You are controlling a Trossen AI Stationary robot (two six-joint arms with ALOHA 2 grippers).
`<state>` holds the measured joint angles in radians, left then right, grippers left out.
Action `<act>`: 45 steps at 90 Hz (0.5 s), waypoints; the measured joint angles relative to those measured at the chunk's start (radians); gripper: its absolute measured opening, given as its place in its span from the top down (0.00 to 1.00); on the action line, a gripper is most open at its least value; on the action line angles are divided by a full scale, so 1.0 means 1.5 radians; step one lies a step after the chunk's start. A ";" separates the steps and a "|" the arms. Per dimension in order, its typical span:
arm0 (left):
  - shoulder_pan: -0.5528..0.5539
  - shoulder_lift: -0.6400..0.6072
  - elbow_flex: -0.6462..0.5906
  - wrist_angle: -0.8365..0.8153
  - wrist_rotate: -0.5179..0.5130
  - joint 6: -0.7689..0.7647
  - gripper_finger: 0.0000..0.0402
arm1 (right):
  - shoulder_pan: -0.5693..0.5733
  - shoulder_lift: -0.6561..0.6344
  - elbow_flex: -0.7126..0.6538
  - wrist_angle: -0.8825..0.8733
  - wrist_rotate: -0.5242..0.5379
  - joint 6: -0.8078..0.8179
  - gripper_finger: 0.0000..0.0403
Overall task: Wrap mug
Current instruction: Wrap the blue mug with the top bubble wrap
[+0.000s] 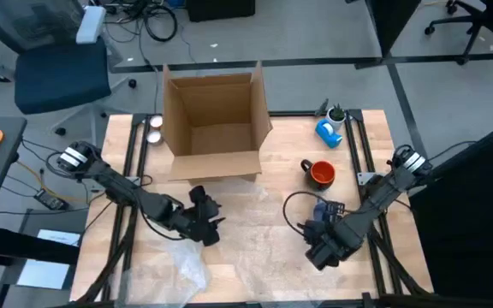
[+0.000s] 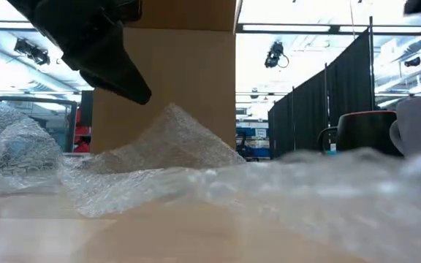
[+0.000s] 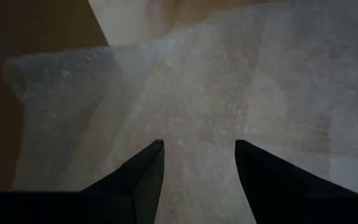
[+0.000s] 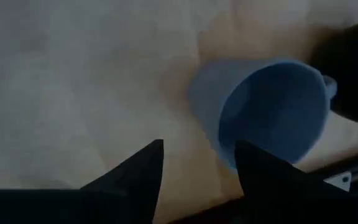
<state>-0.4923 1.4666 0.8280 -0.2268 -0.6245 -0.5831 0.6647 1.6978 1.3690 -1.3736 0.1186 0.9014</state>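
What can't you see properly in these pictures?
- Blue mug: in the high view the right gripper and arm cover it; the right wrist and low views show it, standing upright.
- Black mug: in the low view, bubble wrap hides its base.
- Cardboard box: the low view cuts off its top.
- Left gripper: whether it touches the wrap is unclear.

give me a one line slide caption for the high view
Overhead: left gripper open over the bubble wrap, right gripper open near a blue mug, open cardboard box behind.
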 joint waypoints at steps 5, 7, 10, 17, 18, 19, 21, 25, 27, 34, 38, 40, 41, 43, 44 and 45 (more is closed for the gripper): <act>0.000 0.000 0.000 0.001 0.000 0.000 0.56 | -0.012 0.000 -0.013 0.010 -0.004 -0.010 0.57; 0.000 0.000 0.000 0.001 0.000 0.000 0.56 | -0.017 0.000 -0.016 0.011 -0.006 -0.014 0.57; 0.000 0.000 0.000 0.002 0.000 0.000 0.56 | -0.021 0.000 -0.020 0.011 -0.006 -0.020 0.57; 0.000 0.000 0.000 0.007 -0.001 0.000 0.56 | -0.031 -0.001 -0.030 0.016 -0.003 -0.034 0.57; 0.000 0.000 0.000 0.007 -0.001 0.000 0.56 | -0.034 -0.001 -0.032 0.018 -0.002 -0.035 0.57; 0.000 0.000 0.000 0.007 -0.001 0.000 0.56 | -0.035 -0.001 -0.034 0.020 -0.002 -0.038 0.57; 0.000 0.000 0.000 0.009 -0.001 0.000 0.56 | -0.039 -0.001 -0.037 0.025 -0.001 -0.043 0.57; 0.000 0.000 0.000 0.014 -0.001 0.000 0.56 | -0.044 -0.001 -0.043 0.038 0.000 -0.055 0.58; 0.000 0.000 0.000 0.015 -0.001 0.000 0.56 | -0.046 -0.001 -0.048 0.046 0.000 -0.063 0.58; 0.000 0.000 0.000 0.020 0.007 -0.003 0.56 | -0.052 -0.001 -0.074 0.084 -0.007 -0.100 0.59; 0.000 0.000 0.001 0.023 0.025 -0.010 0.56 | -0.055 -0.001 -0.089 0.100 -0.018 -0.118 0.61; 0.000 0.000 0.005 0.018 0.039 -0.014 0.56 | -0.056 -0.001 -0.096 0.106 -0.024 -0.123 0.62; 0.000 0.000 0.008 0.014 0.044 -0.014 0.56 | -0.057 -0.001 -0.099 0.108 -0.027 -0.125 0.62; 0.000 0.000 0.014 0.007 0.053 -0.014 0.56 | -0.058 -0.001 -0.106 0.113 -0.032 -0.128 0.63; -0.001 0.000 0.018 0.003 0.057 -0.014 0.56 | -0.059 -0.001 -0.109 0.115 -0.034 -0.128 0.64; -0.001 0.000 0.022 -0.002 0.061 -0.014 0.56 | -0.060 -0.001 -0.112 0.116 -0.036 -0.129 0.64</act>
<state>-0.4934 1.4666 0.8613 -0.2299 -0.5336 -0.6044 0.5749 1.6962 1.2013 -1.1989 0.0639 0.7074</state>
